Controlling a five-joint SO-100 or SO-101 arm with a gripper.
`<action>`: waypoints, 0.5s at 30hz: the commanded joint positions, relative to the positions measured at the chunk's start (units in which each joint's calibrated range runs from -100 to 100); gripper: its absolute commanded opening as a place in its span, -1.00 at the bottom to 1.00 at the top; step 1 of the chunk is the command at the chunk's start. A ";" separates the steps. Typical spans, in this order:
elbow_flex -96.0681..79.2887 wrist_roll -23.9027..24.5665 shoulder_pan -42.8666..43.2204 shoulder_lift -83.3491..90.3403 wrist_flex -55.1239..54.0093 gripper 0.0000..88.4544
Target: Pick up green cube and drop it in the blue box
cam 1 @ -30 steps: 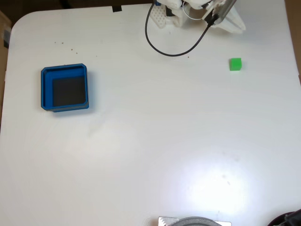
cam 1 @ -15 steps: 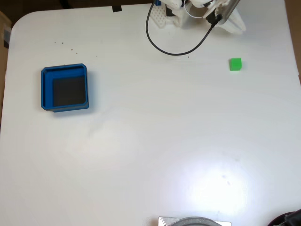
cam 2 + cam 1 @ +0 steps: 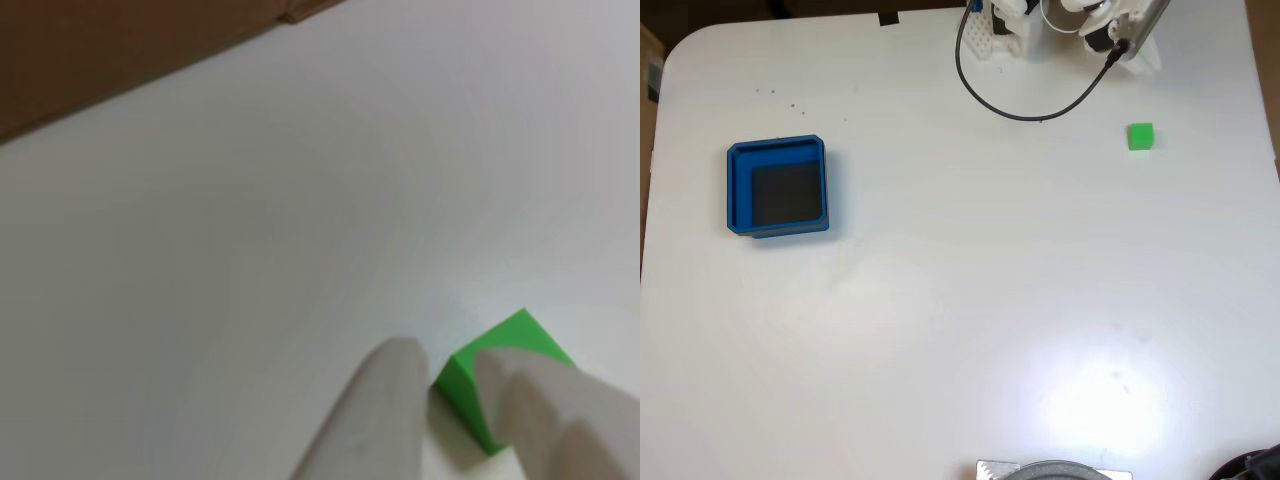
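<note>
The green cube (image 3: 1141, 136) lies alone on the white table at the right in the fixed view. Far to its left stands the blue box (image 3: 778, 187), its dark floor bare. My white gripper (image 3: 1148, 58) hangs at the top edge, a short way above the cube in the picture and apart from it. In the other view the green cube (image 3: 505, 375) sits just beyond my gripper (image 3: 447, 365). A white fingertip (image 3: 395, 365) shows on the left and another on the right, a narrow gap between them and nothing held.
A black cable (image 3: 1025, 113) loops over the table below the arm's base (image 3: 1015, 30). A grey round object (image 3: 1055, 470) pokes in at the bottom edge. The table's right edge (image 3: 1262, 120) runs close to the cube. Brown ground (image 3: 100, 50) lies past the table edge.
The arm's head and the cable loop have swung to the right, closer to the line above the cube. Cube and box have not moved.
</note>
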State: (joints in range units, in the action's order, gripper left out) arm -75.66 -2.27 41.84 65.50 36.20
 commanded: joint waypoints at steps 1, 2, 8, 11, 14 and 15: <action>10.49 -0.05 -0.39 -4.71 5.83 -0.96; 12.64 -0.05 -0.47 -6.47 7.54 -0.96; 23.95 -0.05 -0.47 -15.92 16.18 -0.96; 28.08 -0.05 -0.54 -20.01 19.61 -0.96; 31.94 -0.05 -1.08 -24.28 22.30 -0.96; 33.20 -0.05 -1.46 -25.61 23.11 -0.96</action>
State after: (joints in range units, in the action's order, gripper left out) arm -49.17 -2.47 41.49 42.69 57.22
